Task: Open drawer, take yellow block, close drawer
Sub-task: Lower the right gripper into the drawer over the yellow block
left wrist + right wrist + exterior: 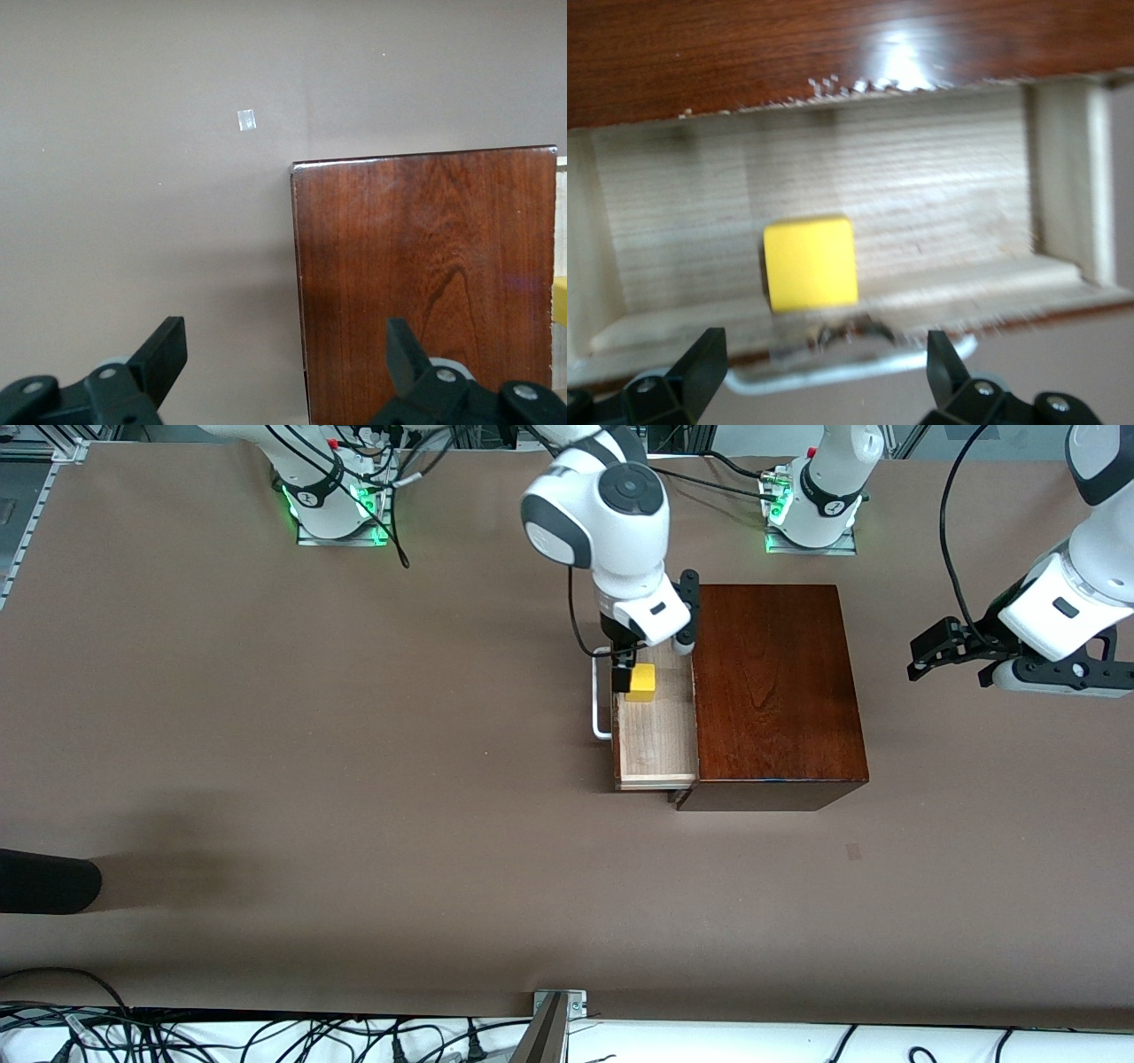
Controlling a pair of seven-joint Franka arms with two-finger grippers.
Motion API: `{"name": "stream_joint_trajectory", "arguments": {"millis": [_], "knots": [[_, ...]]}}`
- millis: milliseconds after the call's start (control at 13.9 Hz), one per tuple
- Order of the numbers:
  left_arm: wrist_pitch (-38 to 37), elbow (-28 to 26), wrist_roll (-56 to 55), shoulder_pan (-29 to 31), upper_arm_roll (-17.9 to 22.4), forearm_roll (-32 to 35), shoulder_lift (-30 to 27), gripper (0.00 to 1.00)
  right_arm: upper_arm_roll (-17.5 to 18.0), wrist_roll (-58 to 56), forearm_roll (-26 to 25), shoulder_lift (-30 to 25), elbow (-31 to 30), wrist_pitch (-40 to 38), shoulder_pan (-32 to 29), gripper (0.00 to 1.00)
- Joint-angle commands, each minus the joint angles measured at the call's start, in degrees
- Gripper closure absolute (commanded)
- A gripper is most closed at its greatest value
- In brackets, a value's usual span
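Observation:
The dark reddish-brown wooden box (771,691) stands mid-table. Its drawer (656,735) is slid out toward the right arm's end, showing its pale wood floor and white bar handle (601,708). The yellow block (640,682) lies in the drawer near the handle. My right gripper (627,675) is open, low over the drawer's front edge, its fingers apart from the block. In the right wrist view the block (811,263) lies on the drawer floor (939,212) ahead of my open gripper (824,367), with the handle (859,372) between the fingers. My left gripper (921,660) waits open in the air beside the box.
The left wrist view shows my open left gripper (283,354), the box top (425,283) and a sliver of the yellow block (560,297). A small tape mark (852,852) lies on the brown table. A dark object (44,881) juts in at the right arm's end.

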Motion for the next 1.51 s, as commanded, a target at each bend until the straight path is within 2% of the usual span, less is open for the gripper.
{"name": "stream_joint_trajectory", "arguments": {"millis": [0, 216, 360, 576, 720, 1080, 1152, 1224, 1296, 1368, 1440], "knots": [[-0.5, 0.9, 0.5, -0.5, 2.2, -1.7, 0.7, 0.0, -0.8, -2.8, -0.8, 3.2, 4.5, 0.7, 0.6, 0.0], [-1.0, 0.9, 0.3, -0.6, 2.3, -0.8, -0.1, 0.0, -0.8, -3.4, -0.8, 4.0, 4.8, 2.3, 0.7, 0.0], [-4.0, 1.2, 0.6, -0.5, 1.8, -0.7, -0.4, 0.0, -0.8, -3.6, -0.8, 4.3, 4.8, 2.3, 0.8, 0.0], [-4.4, 4.2, 0.7, -1.1, 1.5, 0.3, 0.4, 0.0, -0.8, -3.2, -0.8, 6.1, 4.8, 4.3, 0.8, 0.0], [-4.7, 4.3, 0.9, -1.1, 0.1, 1.9, 0.4, 0.0, -0.8, -3.2, -0.8, 6.9, 4.8, 4.9, 0.8, 0.0], [-4.7, 4.5, 0.9, -1.1, -0.2, 2.1, 0.4, 0.0, -1.0, -2.4, -1.0, 7.7, 4.8, 4.9, 1.4, 0.0], [-4.9, 4.5, 0.8, -1.1, -0.2, 2.1, 0.3, 0.0, -1.0, -2.5, -1.5, 7.8, 4.8, 5.1, 1.4, 0.18], [-5.4, 4.5, 0.8, -1.1, -0.2, 2.1, 0.3, 0.0, -1.0, -2.5, -1.5, 7.8, 4.8, 5.0, 1.6, 0.43], [-5.6, 4.5, 0.8, -1.1, -0.4, 2.1, 0.3, 0.0, -1.0, -2.4, -1.5, 7.8, 4.8, 4.7, 1.6, 0.76], [-6.2, 4.6, 0.8, -1.1, -0.4, 2.1, 0.3, 0.0, -1.0, -2.4, -1.6, 7.7, 4.8, 4.5, 1.6, 0.94], [-6.3, 4.6, 0.8, -1.1, -0.4, 2.0, 0.3, 0.0, -1.0, -2.4, -1.5, 7.6, 4.8, 4.5, 1.6, 1.0]]}}
